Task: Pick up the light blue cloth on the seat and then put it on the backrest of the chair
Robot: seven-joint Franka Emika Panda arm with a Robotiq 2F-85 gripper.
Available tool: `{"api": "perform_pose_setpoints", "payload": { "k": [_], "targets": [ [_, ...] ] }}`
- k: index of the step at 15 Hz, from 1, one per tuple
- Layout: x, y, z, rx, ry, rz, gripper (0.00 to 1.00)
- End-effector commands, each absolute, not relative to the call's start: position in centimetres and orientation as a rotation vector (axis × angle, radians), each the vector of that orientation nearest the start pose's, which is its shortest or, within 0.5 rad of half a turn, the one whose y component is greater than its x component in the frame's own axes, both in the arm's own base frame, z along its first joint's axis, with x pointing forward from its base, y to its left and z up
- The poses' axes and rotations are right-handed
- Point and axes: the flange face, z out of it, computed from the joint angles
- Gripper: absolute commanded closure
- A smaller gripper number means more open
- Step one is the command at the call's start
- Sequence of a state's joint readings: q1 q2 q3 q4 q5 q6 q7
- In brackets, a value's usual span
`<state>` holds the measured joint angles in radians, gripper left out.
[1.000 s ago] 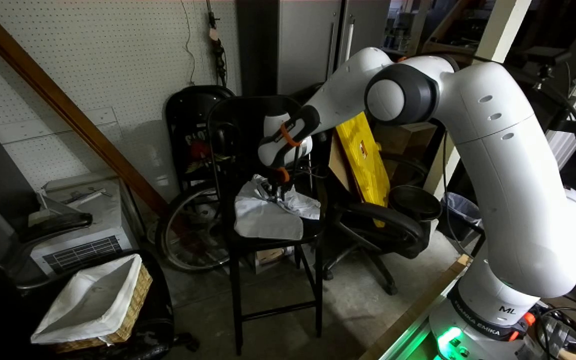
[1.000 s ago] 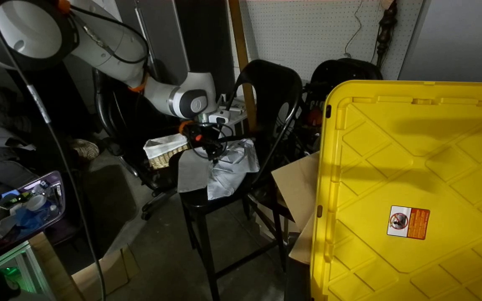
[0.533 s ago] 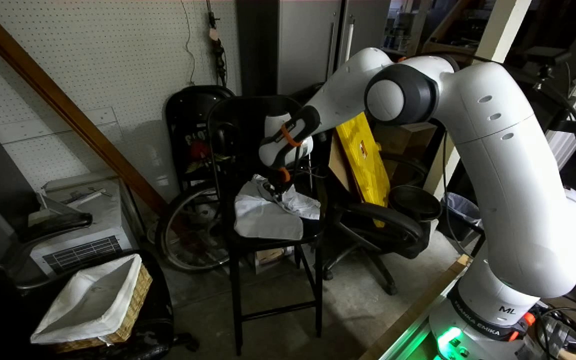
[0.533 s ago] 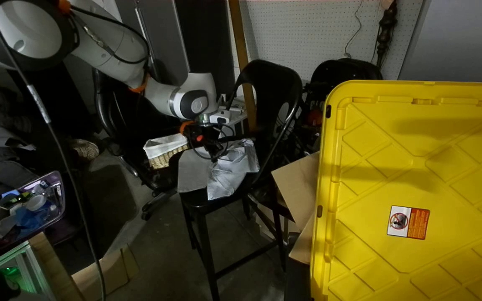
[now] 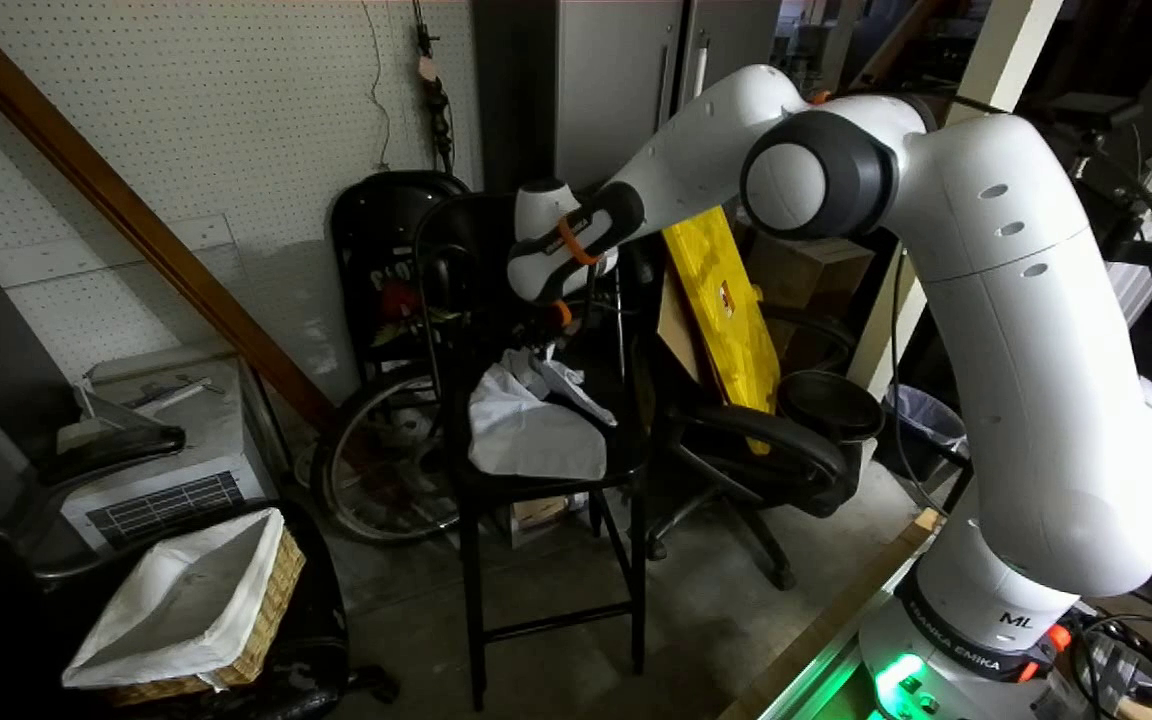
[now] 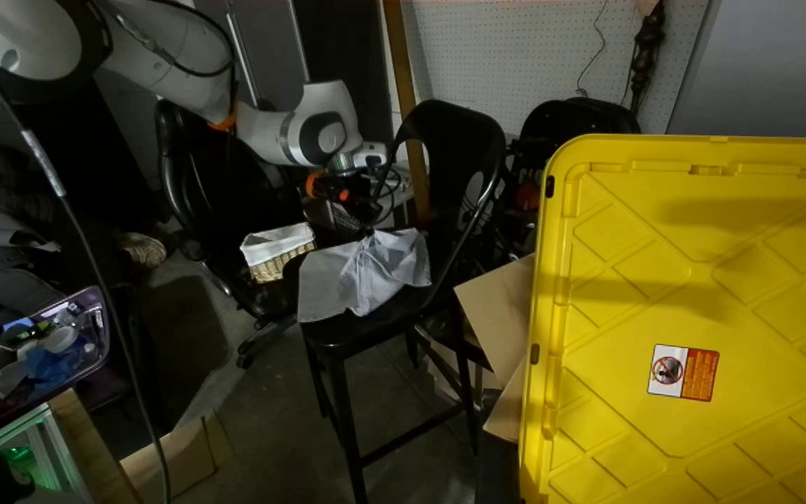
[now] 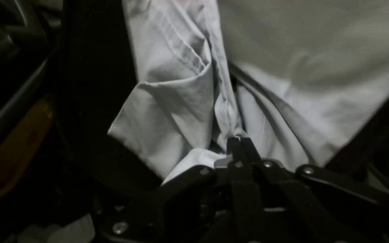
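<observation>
The light blue cloth (image 6: 382, 273), looking greyish white in this dim light, is lying mostly on the seat (image 6: 383, 325) of the tall black metal chair (image 5: 548, 488). A flatter part is spreading over the seat, while a creased part is standing up in a peak. At that peak the Robotiq gripper (image 7: 240, 139) is pinching the fabric: in the wrist view its fingertips are pressing nearly together, with folds and a stitched hem running in to them, so it seems to be holding only a small gather.

Picking up, then, is looking partly done: the grasp appears made, but much of the cloth is bearing on the seat rather than hanging. Putting it on the backrest (image 6: 460, 157) is remaining wholly undone; no part of the cloth is draping there, and in both exterior views the gripper is hanging lower than the backrest's top edge. What is remaining, by my judgement, is raising the whole cloth clear, carrying it over that edge, laying it across and letting go.

Farther out, the white Franka Panda arm (image 5: 1046, 330) is reaching in over the chair, a white-lined wicker basket (image 5: 276, 598) is sitting apart from it, and a yellow plastic lid (image 6: 655, 294) is standing upright in an exterior view.
</observation>
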<state>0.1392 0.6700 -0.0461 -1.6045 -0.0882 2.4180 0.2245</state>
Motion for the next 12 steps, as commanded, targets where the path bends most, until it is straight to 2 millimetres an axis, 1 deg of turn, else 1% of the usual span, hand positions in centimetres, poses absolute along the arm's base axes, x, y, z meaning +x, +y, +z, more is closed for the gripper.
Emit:
{"api": "perform_pose_setpoints", "payload": {
  "k": [1, 3, 5, 6, 7, 9, 11, 12],
  "targets": [
    [72.5, 9.3, 34.9, -3.204, -0.104, -0.505, 1.0],
    [73.6, 10.2, 39.7, -3.195, -0.215, -0.656, 1.0],
    [74.7, 10.3, 44.1, -3.172, -0.299, -0.823, 1.0],
    [75.1, 10.1, 45.9, -3.154, -0.335, -0.902, 1.0],
    [75.5, 9.8, 47.5, -3.122, -0.353, -0.987, 1.0],
    [76.0, 8.8, 50.2, -3.026, -0.325, -1.163, 1.0],
    [76.4, 7.5, 52.4, -2.923, -0.225, -1.302, 1.0],
    [76.4, 6.7, 53.1, -2.875, -0.184, -1.342, 1.0]
  ]
}}
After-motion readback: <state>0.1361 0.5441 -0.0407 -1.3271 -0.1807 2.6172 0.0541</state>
